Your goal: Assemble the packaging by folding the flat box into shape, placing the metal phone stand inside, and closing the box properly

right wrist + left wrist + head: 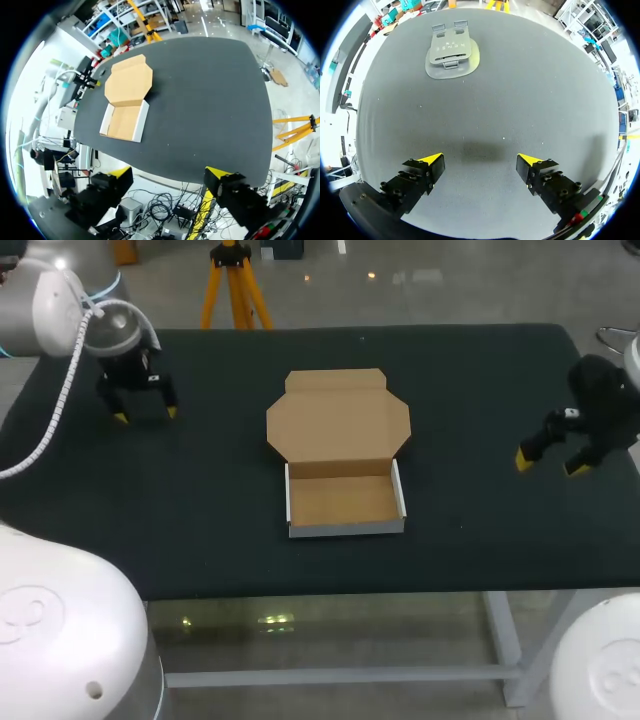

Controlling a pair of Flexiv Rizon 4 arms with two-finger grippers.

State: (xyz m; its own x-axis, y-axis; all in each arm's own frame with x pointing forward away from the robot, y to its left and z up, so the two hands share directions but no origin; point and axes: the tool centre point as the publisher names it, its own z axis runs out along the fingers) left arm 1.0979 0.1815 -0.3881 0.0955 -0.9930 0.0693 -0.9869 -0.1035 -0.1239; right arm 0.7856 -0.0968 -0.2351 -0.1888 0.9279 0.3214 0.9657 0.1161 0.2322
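Observation:
A brown cardboard box (345, 500) with white outer walls stands folded in the middle of the table. Its tray is empty and its lid (338, 420) lies flat behind it. From the right wrist view the box (125, 117) is far ahead of my right gripper (167, 175), which is open and hangs at the table's right edge (550, 465). The grey metal phone stand (451, 52) lies flat on the cloth well ahead of my left gripper (481, 161). That gripper is open and empty, at the back left (146, 415). The head view does not show the stand.
The black table top (200, 530) stretches bare on both sides of the box. My left arm (75, 82) shows beyond the box in the right wrist view. The table's front edge (330, 592) runs just below the box.

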